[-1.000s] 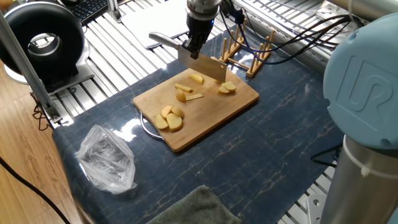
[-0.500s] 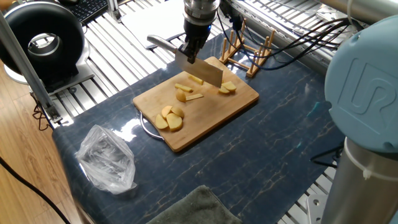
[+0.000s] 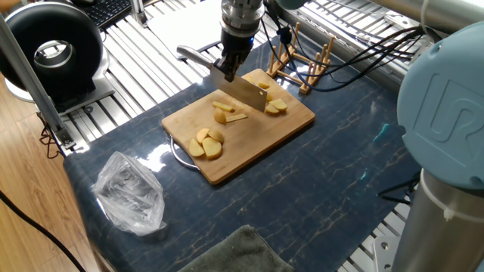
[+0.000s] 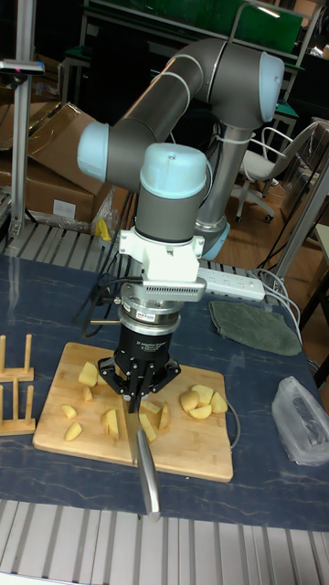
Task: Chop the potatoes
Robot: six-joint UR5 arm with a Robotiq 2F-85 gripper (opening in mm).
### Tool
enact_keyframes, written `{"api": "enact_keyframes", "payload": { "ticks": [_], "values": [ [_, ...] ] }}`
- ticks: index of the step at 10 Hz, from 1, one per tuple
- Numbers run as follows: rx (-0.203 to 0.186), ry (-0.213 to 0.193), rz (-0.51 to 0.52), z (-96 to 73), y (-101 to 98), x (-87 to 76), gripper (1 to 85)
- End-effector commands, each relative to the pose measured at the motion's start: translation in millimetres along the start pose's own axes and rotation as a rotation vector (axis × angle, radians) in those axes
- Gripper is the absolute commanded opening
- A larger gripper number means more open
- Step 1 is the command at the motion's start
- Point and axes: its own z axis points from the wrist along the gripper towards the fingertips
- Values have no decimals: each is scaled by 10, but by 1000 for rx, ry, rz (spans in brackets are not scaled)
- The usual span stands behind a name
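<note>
The potatoes [image 3: 206, 143] are lying in several pieces on the bamboo board [image 3: 291, 119] on the desk [image 3: 325, 189]: a stack at 7 o'clock, sticks near centre, wedges at 2 o'clock. Judged from this, chopping is well under way, with the thicker pieces remaining. The gripper [image 3: 229, 63] is holding the cleaver [image 3: 240, 91], fingers clamped on the top edge of its blade. Against the earlier frame, the blade is sitting lower and further toward 8 o'clock, hiding the upper piece.
</note>
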Motion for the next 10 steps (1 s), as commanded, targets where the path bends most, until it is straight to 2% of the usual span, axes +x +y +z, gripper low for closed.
{"api": "enact_keyframes", "payload": {
  "ticks": [1, 5, 10],
  "values": [
    [-13, -21, -10, 30, -49, -10, 10],
    [-4, -16, -35, 8, -126, -12, 10],
    [-13, 5, -54, -48, -149, 16, 10]
  ]
}}
